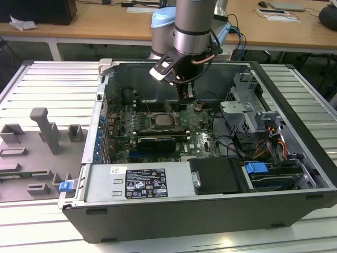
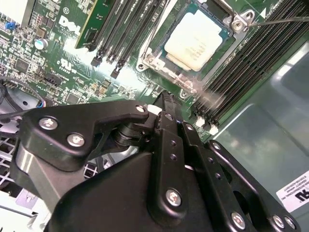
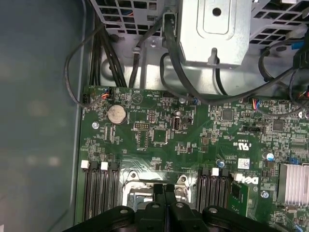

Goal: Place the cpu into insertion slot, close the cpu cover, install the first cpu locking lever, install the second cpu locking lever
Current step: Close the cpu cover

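Chip noted seated flat in the socket. The metal frame is apparently still open. Claw seen pressed shut on nothing, held low just beside the socket's edge, near the memory slots. Fingers probably closed to form one narrow pushing tip. Thin wire lever judged unlatched.

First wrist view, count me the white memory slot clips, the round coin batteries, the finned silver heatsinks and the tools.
White slot clips: 3
Coin battery: 1
Finned silver heatsink: 1
Tool: 0
Total: 5
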### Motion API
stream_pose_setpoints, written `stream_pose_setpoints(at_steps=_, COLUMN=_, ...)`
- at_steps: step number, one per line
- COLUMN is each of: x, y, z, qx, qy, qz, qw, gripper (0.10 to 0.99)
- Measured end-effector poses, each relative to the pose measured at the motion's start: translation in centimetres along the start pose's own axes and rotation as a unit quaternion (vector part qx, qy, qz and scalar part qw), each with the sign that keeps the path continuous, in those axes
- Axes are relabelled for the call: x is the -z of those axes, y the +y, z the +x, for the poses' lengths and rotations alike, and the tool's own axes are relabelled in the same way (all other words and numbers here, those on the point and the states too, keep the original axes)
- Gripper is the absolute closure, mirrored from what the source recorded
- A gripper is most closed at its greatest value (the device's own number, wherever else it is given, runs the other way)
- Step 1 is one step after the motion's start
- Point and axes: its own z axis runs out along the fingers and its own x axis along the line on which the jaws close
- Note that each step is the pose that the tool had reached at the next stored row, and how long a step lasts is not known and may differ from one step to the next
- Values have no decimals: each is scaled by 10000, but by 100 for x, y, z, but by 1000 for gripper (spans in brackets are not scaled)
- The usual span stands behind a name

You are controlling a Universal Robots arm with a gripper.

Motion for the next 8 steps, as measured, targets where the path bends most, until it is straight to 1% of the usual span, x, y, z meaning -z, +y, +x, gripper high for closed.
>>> stream_pose_setpoints(at_steps=5, x=-17, y=-38, z=3, qx=0, qy=1, qz=0, qw=10000, gripper=980)
stream_pose_setpoints(at_steps=8, x=-25, y=-114, z=7, qx=0, qy=0, qz=0, qw=10000, gripper=980)
